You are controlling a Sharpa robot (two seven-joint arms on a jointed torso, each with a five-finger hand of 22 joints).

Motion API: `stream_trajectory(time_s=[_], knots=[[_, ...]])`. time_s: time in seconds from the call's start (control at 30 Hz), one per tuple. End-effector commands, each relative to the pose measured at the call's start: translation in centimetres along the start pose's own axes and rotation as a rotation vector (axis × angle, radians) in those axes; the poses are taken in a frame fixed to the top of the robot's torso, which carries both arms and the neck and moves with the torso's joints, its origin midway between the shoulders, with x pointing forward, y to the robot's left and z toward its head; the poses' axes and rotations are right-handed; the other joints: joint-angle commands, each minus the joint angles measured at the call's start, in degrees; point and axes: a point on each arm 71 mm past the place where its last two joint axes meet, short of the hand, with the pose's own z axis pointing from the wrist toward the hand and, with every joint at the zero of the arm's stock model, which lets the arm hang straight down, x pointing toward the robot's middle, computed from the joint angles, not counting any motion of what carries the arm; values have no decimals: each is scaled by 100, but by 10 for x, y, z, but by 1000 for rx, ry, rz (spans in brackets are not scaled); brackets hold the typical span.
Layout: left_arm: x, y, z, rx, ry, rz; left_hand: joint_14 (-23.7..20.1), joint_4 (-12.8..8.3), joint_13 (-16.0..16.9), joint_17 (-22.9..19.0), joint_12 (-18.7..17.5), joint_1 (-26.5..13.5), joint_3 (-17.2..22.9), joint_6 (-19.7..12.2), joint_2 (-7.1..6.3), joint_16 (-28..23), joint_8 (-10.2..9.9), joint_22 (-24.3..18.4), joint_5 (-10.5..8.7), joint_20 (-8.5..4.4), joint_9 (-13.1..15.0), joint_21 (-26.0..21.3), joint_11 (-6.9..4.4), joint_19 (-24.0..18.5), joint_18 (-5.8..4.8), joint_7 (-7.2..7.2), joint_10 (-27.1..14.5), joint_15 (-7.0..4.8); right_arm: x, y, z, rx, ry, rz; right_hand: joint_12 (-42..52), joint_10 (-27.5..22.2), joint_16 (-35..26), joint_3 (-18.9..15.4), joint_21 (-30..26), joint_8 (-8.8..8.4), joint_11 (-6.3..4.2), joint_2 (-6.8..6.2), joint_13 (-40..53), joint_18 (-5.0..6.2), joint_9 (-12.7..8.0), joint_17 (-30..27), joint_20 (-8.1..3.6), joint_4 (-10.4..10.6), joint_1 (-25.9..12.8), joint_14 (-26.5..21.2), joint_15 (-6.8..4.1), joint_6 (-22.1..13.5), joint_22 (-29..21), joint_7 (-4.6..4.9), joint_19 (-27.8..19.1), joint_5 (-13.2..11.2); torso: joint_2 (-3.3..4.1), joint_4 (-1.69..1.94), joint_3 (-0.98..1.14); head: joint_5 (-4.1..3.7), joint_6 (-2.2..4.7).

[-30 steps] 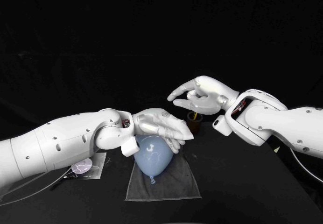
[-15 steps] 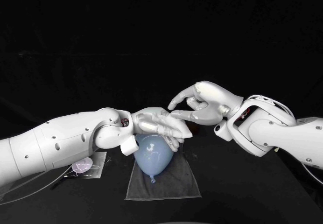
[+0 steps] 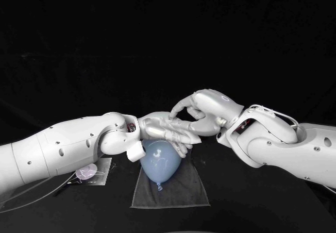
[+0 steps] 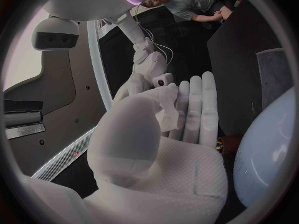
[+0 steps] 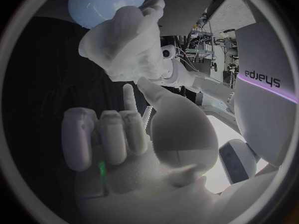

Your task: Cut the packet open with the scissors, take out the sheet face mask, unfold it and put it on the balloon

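Observation:
The pale blue balloon [image 3: 159, 164] lies on a grey cloth [image 3: 176, 194], knot toward me. Just above its far end is my left hand [image 3: 166, 130], fingers stretched out. It holds a crumpled white sheet face mask [image 4: 166, 102] between thumb and fingers. My right hand [image 3: 201, 113] arches in from the right, and its fingertips meet the left hand's fingers at the mask. Most of its fingers [image 5: 102, 134] are curled, with one finger and the thumb pointing at the left hand [image 5: 124, 40]. Whether they pinch the mask is hidden.
A clear packet [image 3: 90, 172] with a purple print lies on the table left of the cloth, under my left forearm. The edge of a brown cup [image 4: 229, 145] shows behind the balloon [image 4: 269, 149].
My right hand has come toward me and to the left, from clear of the left hand to touching its fingers. The left hand and the balloon have stayed in place.

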Motion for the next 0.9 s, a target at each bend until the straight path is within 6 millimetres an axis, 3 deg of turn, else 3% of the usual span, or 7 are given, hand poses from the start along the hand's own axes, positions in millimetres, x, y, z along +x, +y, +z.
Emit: stream_trajectory(time_s=[0.03,0.9], knots=[[1,-1,1,5,2,1,18,-9,-7,8,-28,41,-40,10,10,-21,13,7,19,-19,513,20,3,40,60,20,-24,-14,-3,-1,2,32,-60,-79,31,617,26,-28,35,33,-41,-3,1506,-76,5,1505,-48,-3,-36,586,-40,14,790,-19,293,-33,-1,-1,-2,-1,-6],[1,-1,2,-3,-3,4,25,-12,-6,13,-25,48,-37,11,16,-25,8,8,19,-22,520,25,5,46,58,23,-25,-14,17,11,8,-3,-11,-107,31,617,26,-105,51,169,-112,-41,1506,-82,67,1505,-95,93,82,586,-97,159,823,-103,309,-38,1,-5,3,-2,-46]])
